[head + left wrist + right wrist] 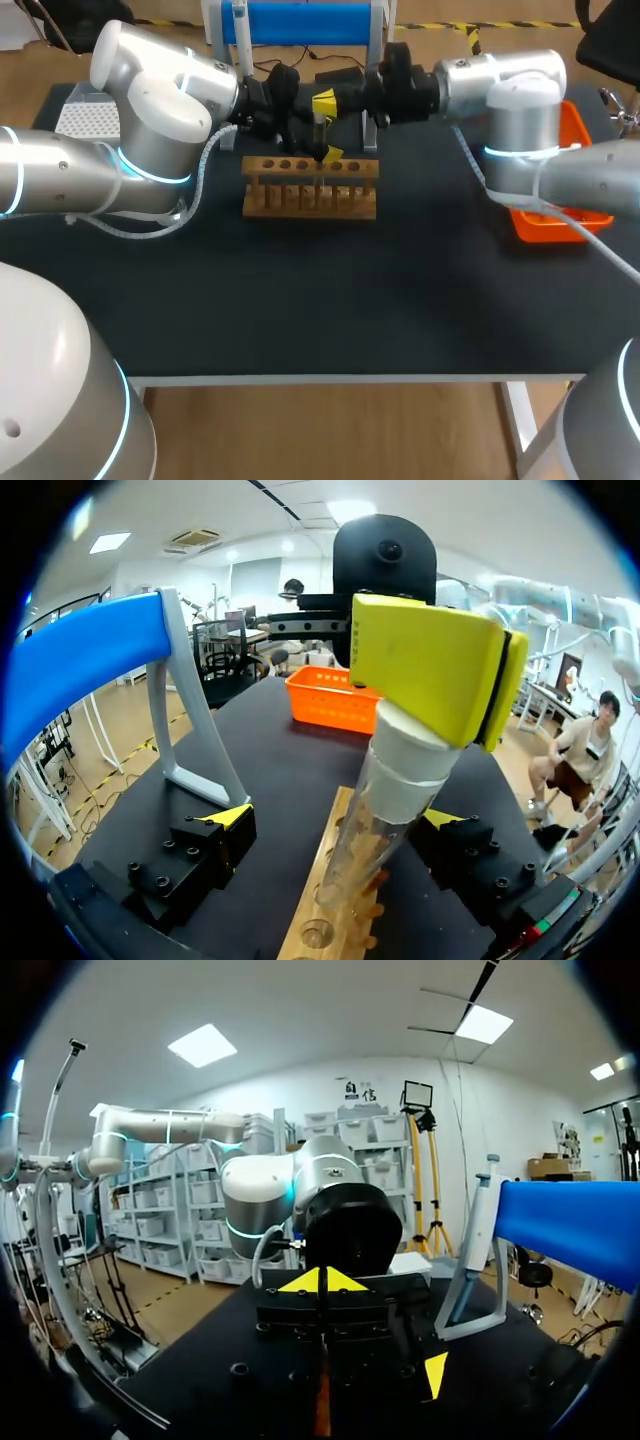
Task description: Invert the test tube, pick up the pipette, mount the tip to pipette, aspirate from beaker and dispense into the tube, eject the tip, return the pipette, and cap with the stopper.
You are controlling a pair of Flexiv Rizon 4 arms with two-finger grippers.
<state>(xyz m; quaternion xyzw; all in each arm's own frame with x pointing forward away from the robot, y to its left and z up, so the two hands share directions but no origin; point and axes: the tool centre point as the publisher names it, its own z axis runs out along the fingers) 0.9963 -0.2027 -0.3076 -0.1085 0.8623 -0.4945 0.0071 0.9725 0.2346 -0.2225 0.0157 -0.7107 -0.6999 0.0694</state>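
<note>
the wooden rack (310, 190) stood near the far middle of the dark surface (300, 300), its row of holes facing up. both arms met just above it, the left arm coming in from the rack's left and the right arm from its right.

the right gripper (460, 680) hung directly over the rack, its yellow fingers shut with nothing between them, close by the upper end of the test tube (385, 810), where a white collar (415, 750) wrapped the glass. the clear tube ran down below those fingers at a slight tilt, its lower end seen against the rack's top board; whether it touched the wood could not be told.

the left gripper (335, 820) sat low beside the rack with its fingers spread wide, one black, yellow-tipped finger (225, 825) on each side of the tube. the finger nearer the rack's left end was well apart from the glass, while the other was just beside it, and neither was seen to touch, so this gripper held nothing.

behind the rack rose a blue stand (300, 20) on pale legs. an orange basket (575, 125) rested well to the rack's right, at the edge of the surface beyond the right arm. a white perforated box (88, 120) sat well to the rack's left, partly behind the left arm.
</note>
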